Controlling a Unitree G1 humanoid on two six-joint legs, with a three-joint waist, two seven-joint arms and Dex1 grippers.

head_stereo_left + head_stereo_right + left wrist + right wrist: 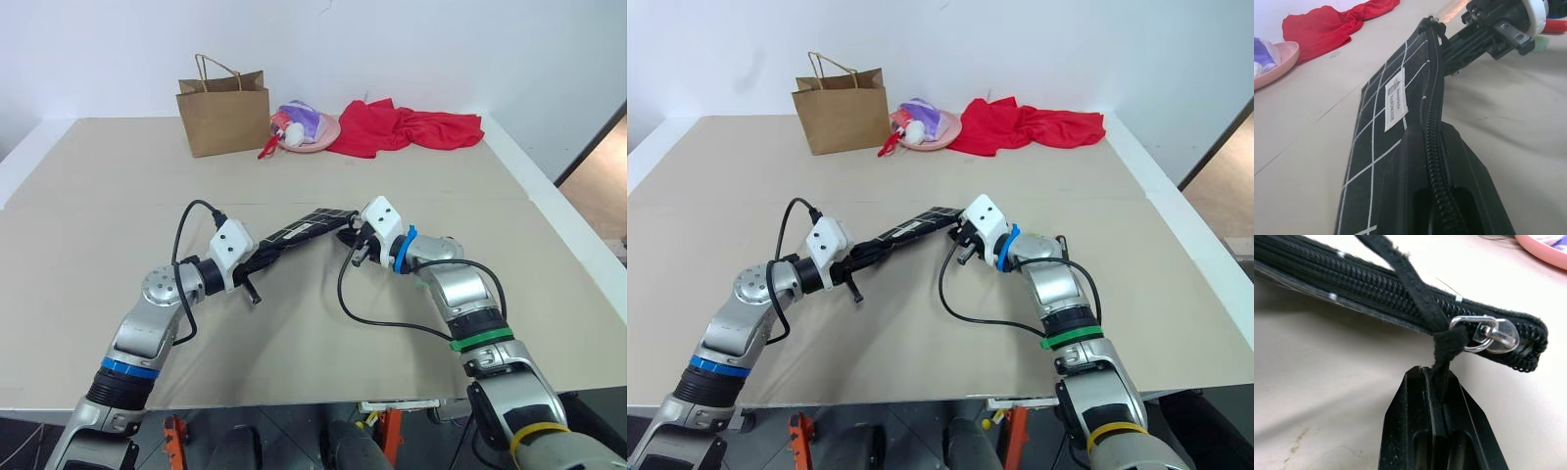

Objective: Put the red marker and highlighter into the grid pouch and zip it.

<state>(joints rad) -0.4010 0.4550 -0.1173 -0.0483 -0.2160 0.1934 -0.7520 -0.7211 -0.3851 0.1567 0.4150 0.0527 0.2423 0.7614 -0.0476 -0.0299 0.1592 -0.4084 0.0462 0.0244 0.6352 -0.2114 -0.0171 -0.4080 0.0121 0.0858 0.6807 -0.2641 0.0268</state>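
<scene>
The grid pouch [312, 227], black with thin white lines and a white label [1396, 98], hangs above the table between my two grippers. My left gripper [257, 268] is shut on its near end, pinching the zipper edge [1436, 161]. My right gripper [1437, 382] is shut on the black zipper pull cord [1447, 343], right at the metal slider [1484, 333] on the pouch's far end. The zipper teeth look closed along their length. Behind my right wrist, a sliver of red [1557, 25] and a pale green bit [1542, 44] lie on the table, probably the red marker and highlighter, mostly hidden.
At the back of the table [118, 225] stand a brown paper bag [223, 116], a pink bowl [315, 139] with small items, and a crumpled red cloth [407, 127]. The table's front edge runs just below my arms.
</scene>
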